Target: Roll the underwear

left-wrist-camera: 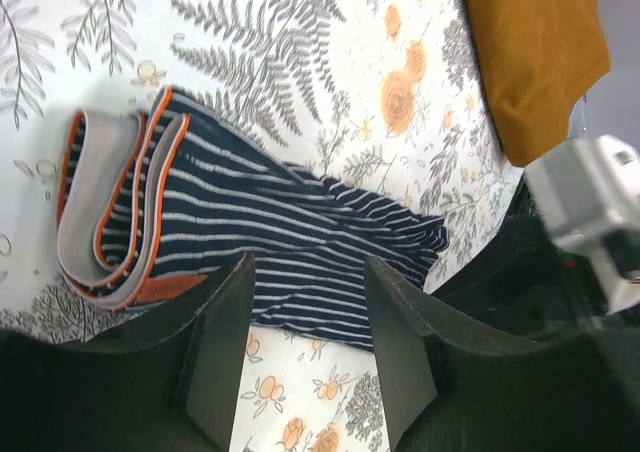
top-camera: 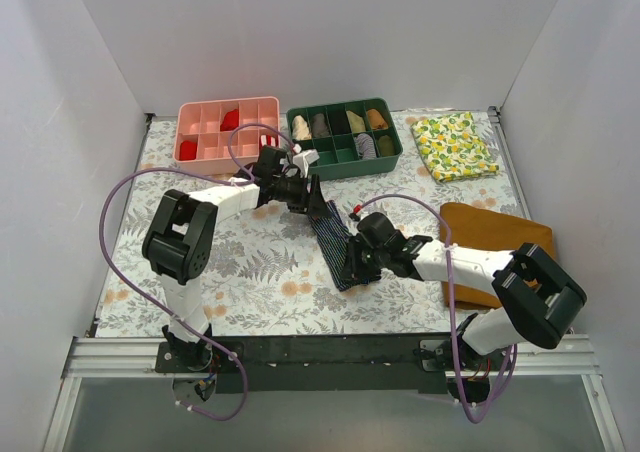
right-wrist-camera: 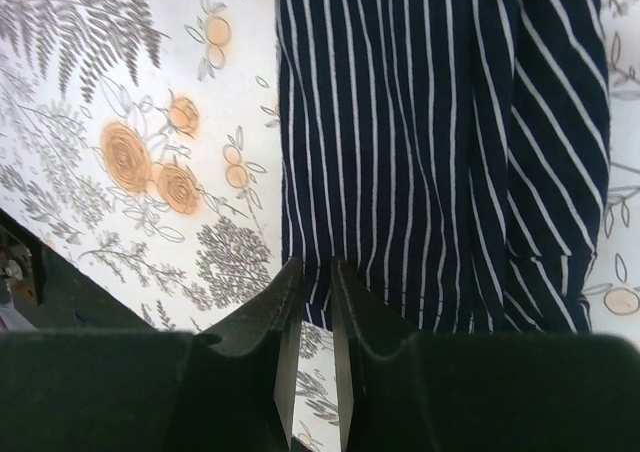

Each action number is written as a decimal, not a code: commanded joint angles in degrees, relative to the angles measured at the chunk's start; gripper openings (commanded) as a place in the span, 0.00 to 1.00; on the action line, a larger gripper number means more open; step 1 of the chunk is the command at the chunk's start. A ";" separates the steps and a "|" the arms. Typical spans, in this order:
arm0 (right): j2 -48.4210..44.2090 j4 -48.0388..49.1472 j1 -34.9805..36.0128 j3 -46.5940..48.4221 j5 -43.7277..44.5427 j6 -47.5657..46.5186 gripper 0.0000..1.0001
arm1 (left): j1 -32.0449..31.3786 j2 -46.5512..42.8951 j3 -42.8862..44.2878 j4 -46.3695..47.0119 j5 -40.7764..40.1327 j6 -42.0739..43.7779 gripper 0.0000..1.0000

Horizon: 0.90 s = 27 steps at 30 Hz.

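The underwear (top-camera: 335,234) lies folded into a strip mid-tabletop (top-camera: 250,267). The right claw (right-wrist-camera: 315,269) is nearly closed at its 6 o'clock hem, grip uncertain, probably to start rolling. The left claw (left-wrist-camera: 310,267) hangs open at 12.

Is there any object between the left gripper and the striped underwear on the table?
Nothing visible stands between them. The left gripper hangs open right over the underwear, and only its striped fabric and the floral tablecloth show between the jaws.

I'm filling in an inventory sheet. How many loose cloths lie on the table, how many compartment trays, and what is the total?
Loose cloths: 3 (striped underwear, mustard-brown cloth, lemon-print cloth)
Trays: 2 (pink tray, green tray)
Total: 5
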 commanded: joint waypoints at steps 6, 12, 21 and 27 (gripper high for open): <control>0.77 2.22 -0.02 -0.67 -1.03 -0.07 0.25 | 0.04 1.59 1.67 6.57 0.91 -3.03 0.45; 0.77 0.99 -0.46 -1.02 -0.51 -0.16 0.25 | 0.12 4.23 1.76 8.42 -1.55 -2.69 0.45; 0.77 -6.21 -0.55 -3.04 -1.21 -2.35 0.25 | 2.58 7.05 4.30 8.95 -1.91 -0.58 0.45; 0.25 -6.31 -0.55 -4.19 -1.03 -4.90 0.25 | 2.67 6.87 4.92 7.54 1.17 -0.22 0.47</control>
